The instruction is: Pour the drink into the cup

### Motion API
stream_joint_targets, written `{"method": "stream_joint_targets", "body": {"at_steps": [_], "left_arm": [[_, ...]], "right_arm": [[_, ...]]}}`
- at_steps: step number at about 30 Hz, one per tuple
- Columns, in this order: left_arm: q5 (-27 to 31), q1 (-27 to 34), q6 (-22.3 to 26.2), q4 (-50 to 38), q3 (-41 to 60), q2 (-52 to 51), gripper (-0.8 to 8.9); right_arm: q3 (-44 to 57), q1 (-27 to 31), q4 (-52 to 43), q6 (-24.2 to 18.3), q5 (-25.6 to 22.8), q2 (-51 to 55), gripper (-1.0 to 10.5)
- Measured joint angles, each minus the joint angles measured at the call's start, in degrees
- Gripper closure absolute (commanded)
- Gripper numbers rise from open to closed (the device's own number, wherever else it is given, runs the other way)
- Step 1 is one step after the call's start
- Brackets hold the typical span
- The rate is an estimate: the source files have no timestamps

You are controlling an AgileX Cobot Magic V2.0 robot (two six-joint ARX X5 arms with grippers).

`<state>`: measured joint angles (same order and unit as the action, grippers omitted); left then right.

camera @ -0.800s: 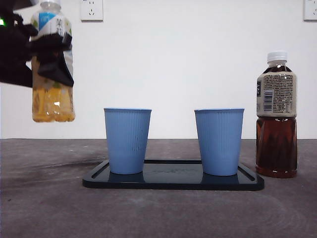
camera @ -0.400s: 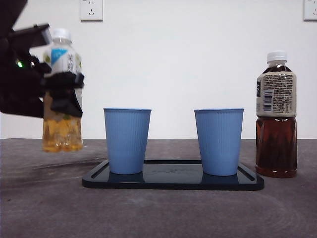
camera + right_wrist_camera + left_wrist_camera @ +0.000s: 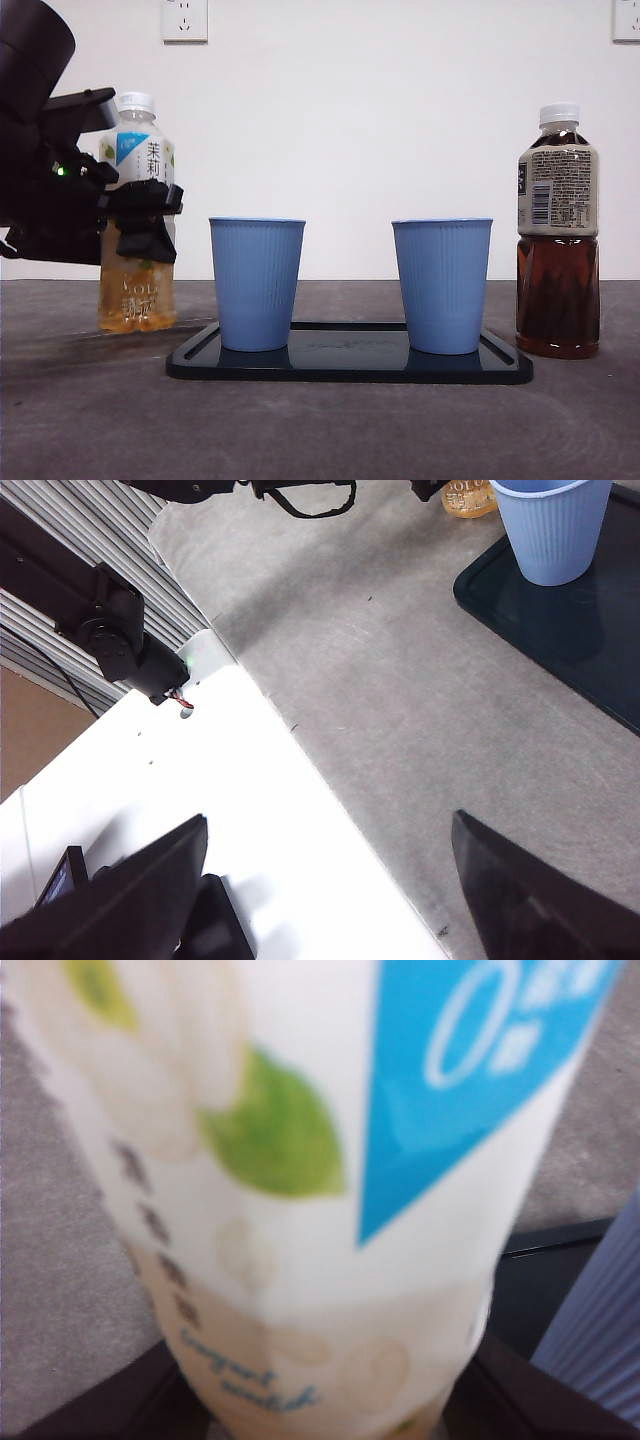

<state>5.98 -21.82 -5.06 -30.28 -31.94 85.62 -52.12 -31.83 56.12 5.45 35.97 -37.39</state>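
Lowered since a second ago: your left claw [image 3: 140, 215] has brought the clear plastic bottle of pale yellow tea with the white cap [image 3: 138, 215] down from high at the left edge, and its base now sits at bench level, touching or just above the grey bench [image 3: 320, 430] — you cannot tell which. Left claw is clamped around the bottle's middle, bottle upright, cap on. Left wrist view is filled by the bottle's white label with green leaf and blue patch, blurred.

Bottle stands just left of the black rectangular tray [image 3: 350, 365], near the left blue ribbed plastic cup [image 3: 257, 284]. Right blue ribbed plastic cup [image 3: 442, 285] stands on the same tray, apart from the first. Dark brown tea bottle with white cap [image 3: 558, 232] stands upright on the bench just right of the tray.

Your right claw [image 3: 330, 890] waits with jaws wide apart over the bench's near edge, holding nothing.
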Motion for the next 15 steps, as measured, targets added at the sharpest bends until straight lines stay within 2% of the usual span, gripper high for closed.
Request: {"method": "stream_joint_targets", "body": {"at_steps": [11,15], "left_arm": [[0.07,0.96,0.0,-1.77,0.0,2.6,5.93],[0.04,0.96,-0.02,-1.64,0.0,2.6,4.97]], "right_arm": [[0.0,0.0,0.0,0.02,0.0,0.0,5.7],[0.0,0.0,0.0,0.02,0.0,0.0,5.7]]}}
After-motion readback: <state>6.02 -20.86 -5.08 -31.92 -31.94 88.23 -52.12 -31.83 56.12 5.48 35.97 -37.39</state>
